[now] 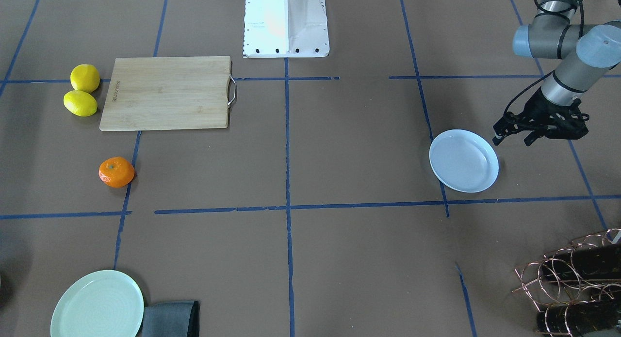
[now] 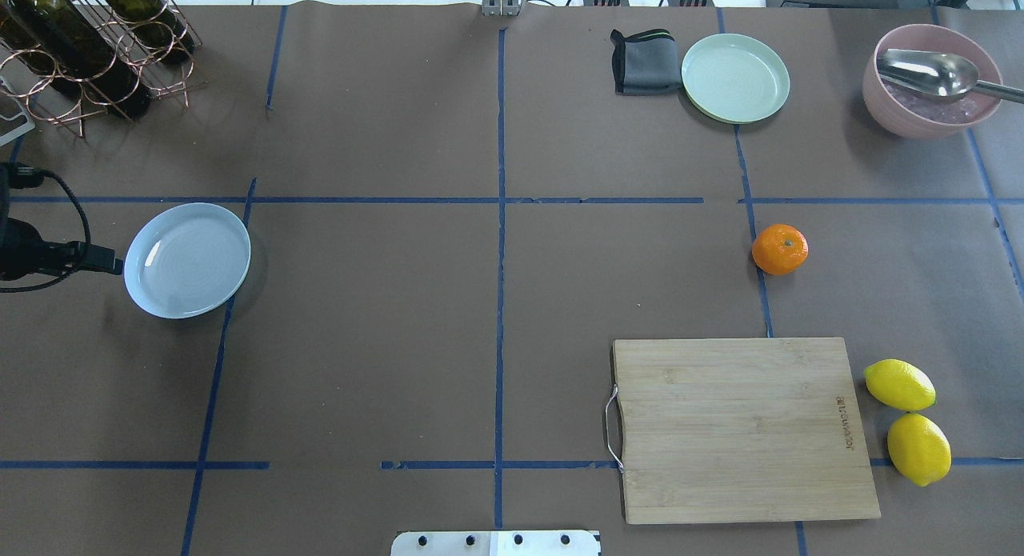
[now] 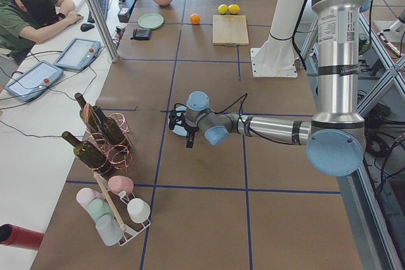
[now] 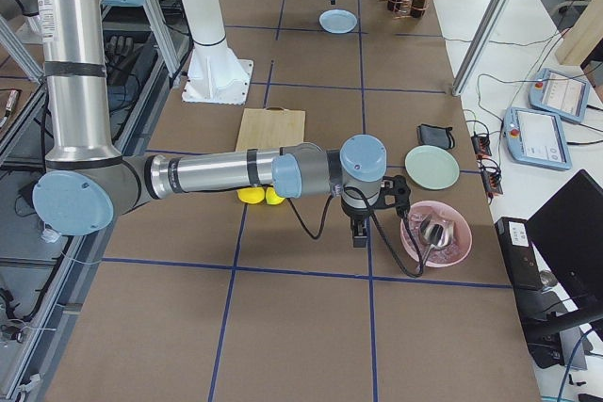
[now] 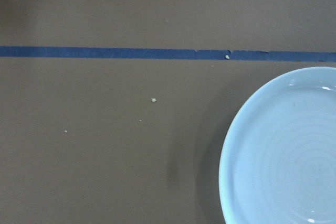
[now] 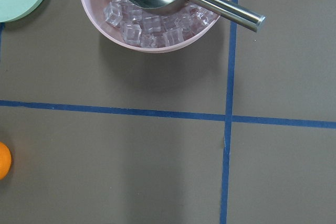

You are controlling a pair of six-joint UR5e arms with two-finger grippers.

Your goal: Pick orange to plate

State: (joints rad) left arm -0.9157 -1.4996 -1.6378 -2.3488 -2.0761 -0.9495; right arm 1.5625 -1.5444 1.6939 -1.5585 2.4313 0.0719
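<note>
The orange (image 2: 779, 249) lies on the brown table on my right side, just beyond the cutting board; its edge also shows in the right wrist view (image 6: 2, 160). The pale bluish-white plate (image 2: 187, 260) sits far off on my left side with nothing on it. My left gripper (image 1: 512, 140) hangs just beside that plate's outer rim (image 5: 231, 145), open, nothing between its fingers. My right gripper (image 4: 357, 231) shows only in the exterior right view, above the table near the pink bowl; I cannot tell whether it is open or shut.
A wooden cutting board (image 2: 740, 428) has two yellow lemons (image 2: 899, 384) beside it. A pale green plate (image 2: 735, 78), grey cloth (image 2: 644, 62) and pink bowl (image 2: 932, 80) of ice with a metal scoop stand at the far right. A bottle rack (image 2: 88, 44) is far left.
</note>
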